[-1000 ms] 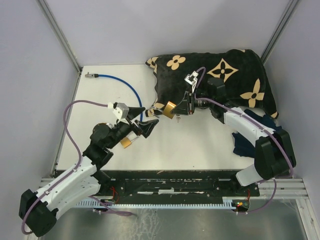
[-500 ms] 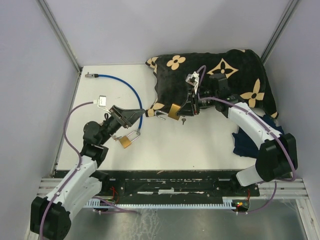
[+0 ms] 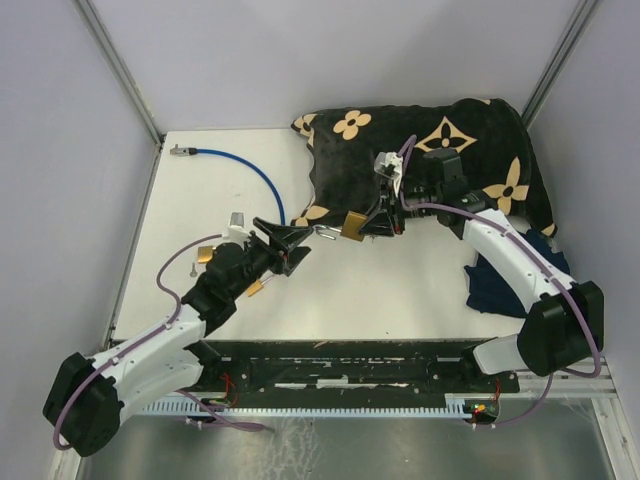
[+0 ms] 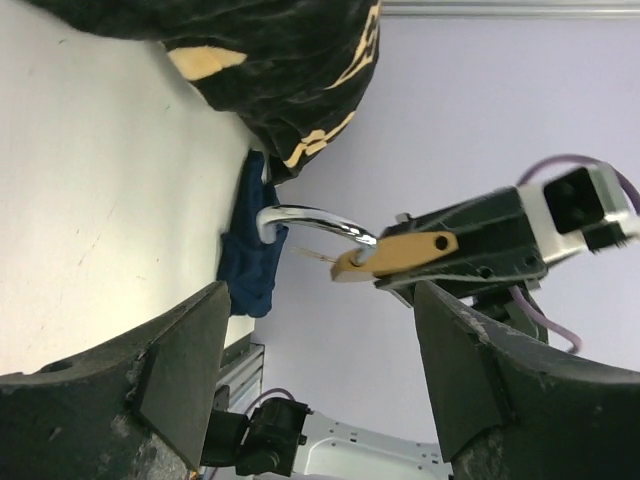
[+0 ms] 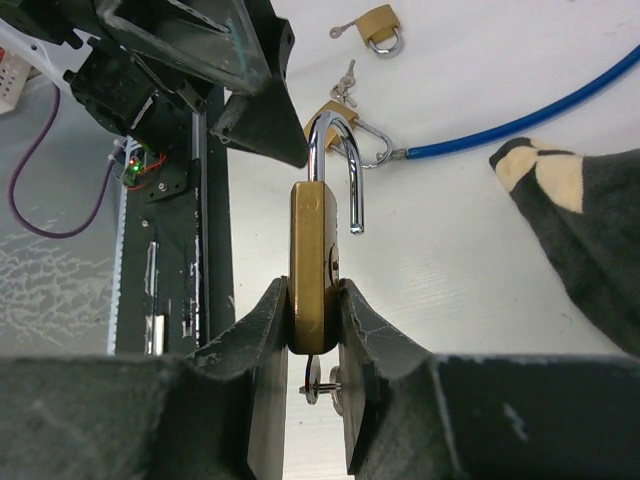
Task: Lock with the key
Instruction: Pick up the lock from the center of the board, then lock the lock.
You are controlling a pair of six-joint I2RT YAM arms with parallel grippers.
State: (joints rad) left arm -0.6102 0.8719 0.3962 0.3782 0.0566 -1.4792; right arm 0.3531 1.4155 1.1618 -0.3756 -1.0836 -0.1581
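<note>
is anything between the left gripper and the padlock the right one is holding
Nothing visible. The left gripper is open and faces the padlock, held by the right gripper with its shackle open; only clear space between them.

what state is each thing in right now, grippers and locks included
left gripper: open, holding nothing
right gripper: shut on held padlock
held padlock: upright between the fingers, shackle open, keys at its base
small padlock: lying on the table, shackle looks closed
second table padlock: partly hidden, cannot tell
blue cable: lying loose on the table
blanket: crumpled
</note>
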